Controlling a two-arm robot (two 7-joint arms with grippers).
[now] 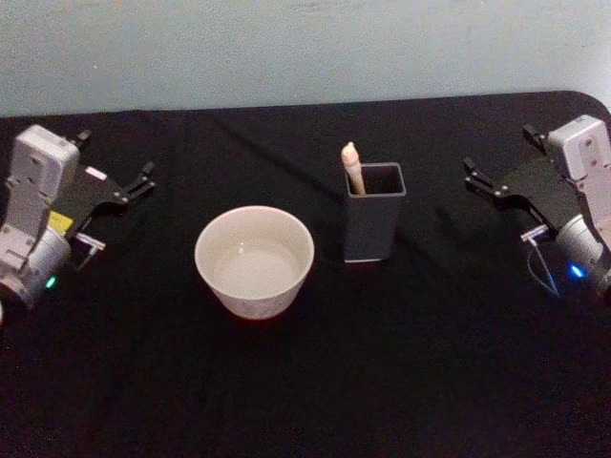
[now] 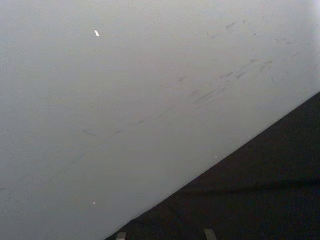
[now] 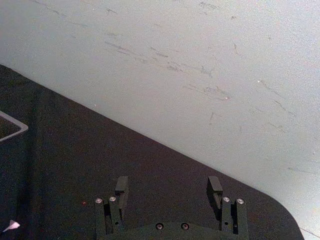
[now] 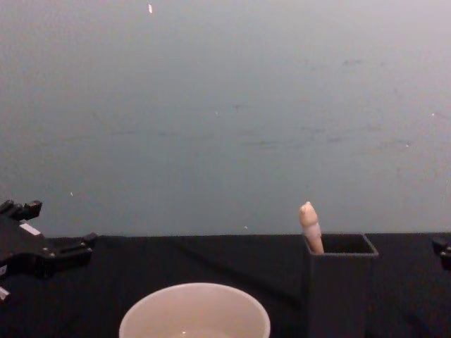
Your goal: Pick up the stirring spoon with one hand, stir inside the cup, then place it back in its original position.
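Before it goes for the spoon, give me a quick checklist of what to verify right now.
1. The stirring spoon stands in the holder box, handle above the rim: ok.
2. The cup is upright, beside the box, not touching it: ok.
3. The right gripper is open, holding nothing: ok.
4. The left gripper is open, parked far left of the cup: ok.
5. Position of the spoon's bowl inside the box: cannot tell.

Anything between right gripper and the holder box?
No. Head view: bare black table lies between the right gripper and the holder box with the stirring spoon. Left gripper rests at table's left.
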